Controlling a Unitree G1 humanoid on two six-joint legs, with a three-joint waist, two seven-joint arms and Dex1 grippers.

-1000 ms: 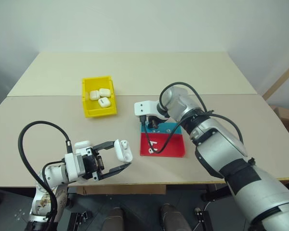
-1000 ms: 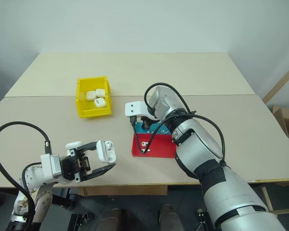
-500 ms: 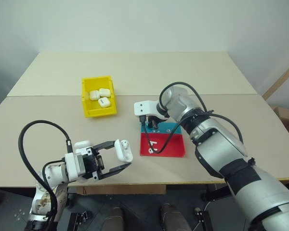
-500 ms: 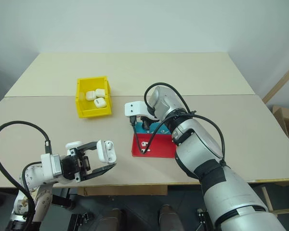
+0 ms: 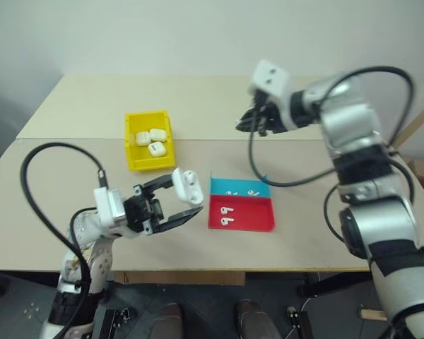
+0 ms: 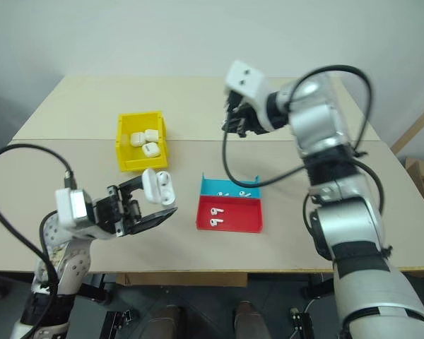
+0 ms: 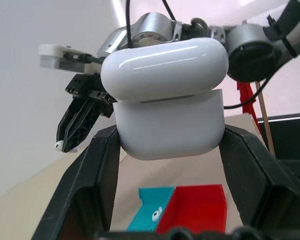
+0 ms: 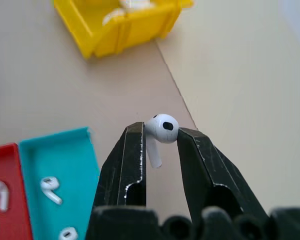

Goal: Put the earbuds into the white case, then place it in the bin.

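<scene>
Earbud (image 8: 162, 129) pinched in my right gripper (image 8: 160, 137), lifted clear for loading; left gripper (image 7: 167, 165) clamps the white case (image 7: 167, 107), lid open, ready to receive it.

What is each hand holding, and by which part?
Left hand: open case, gripped at the sides of its base. Right hand: one earbud, pinched by its head.

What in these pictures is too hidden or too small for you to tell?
- Inside of the white case in the left wrist view: its raised lid and front wall hide whether an earbud already sits in it.
- Cases in the bin, head views: too small to tell lids open or shut.
</scene>
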